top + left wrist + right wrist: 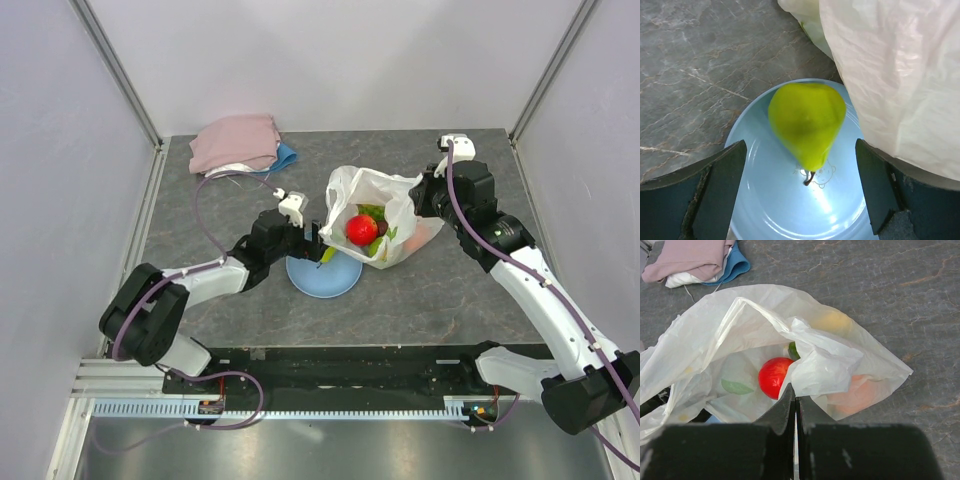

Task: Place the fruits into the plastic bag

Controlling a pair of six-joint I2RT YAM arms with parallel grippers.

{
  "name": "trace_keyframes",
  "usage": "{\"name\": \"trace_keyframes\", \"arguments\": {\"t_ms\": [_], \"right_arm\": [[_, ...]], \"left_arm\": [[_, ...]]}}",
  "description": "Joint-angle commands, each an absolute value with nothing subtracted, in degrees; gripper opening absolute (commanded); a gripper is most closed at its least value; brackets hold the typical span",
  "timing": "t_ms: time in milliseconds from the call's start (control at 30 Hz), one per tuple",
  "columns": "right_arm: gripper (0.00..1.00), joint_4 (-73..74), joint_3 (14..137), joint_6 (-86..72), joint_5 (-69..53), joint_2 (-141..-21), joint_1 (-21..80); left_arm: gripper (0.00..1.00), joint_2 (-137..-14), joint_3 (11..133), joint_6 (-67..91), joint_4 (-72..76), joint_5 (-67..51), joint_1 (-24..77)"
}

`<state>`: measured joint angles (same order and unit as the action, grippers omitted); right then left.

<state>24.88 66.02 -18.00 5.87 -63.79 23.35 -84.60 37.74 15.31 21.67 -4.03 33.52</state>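
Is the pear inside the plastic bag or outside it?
Outside. The pear lies on the blue plate beside the plastic bag, in front of the fingers of the open left hand.

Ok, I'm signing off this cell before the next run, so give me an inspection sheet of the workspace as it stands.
Surface: grey marbled tabletop, no spills seen.
Job's things: plastic bag open, red apple and other fruit inside; pear outside it, over the light-blue plate, blurred.
Clutter: folded pink cloth on a blue cloth, far left corner.
Grippers: left gripper open short of the pear, not touching it; right gripper shut on the bag's rim.
Cables: purple cables run along both arms, no snag seen.
Surroundings: white walls on three sides.
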Motion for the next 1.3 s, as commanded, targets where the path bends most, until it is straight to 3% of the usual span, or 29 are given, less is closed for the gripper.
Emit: {"name": "trace_keyframes", "arguments": {"t_ms": [0,467,867,1267], "right_arm": [[0.0,23.5,66.3,-18.0,6.5,-62.7,22.9],[0.0,23.6,66.3,-17.9,6.8,-62.7,22.9],[0.0,23.7,66.1,-18.0,6.7,-62.8,22.9],[0.0,23.6,66.3,-17.9,6.7,-63.0,22.9]], "left_arm": [[0.95,-87.5,40.5,13.1,24.3,-2.2,34.6],[0.92,-92.8,41.5,14.9,26.5,-4.2,36.1],[0.84,-96.8,42.5,16.3,28.0,-4.7,36.8],[0.63,-98.3,42.0,18.4,31.3,-4.0,36.9]]}}
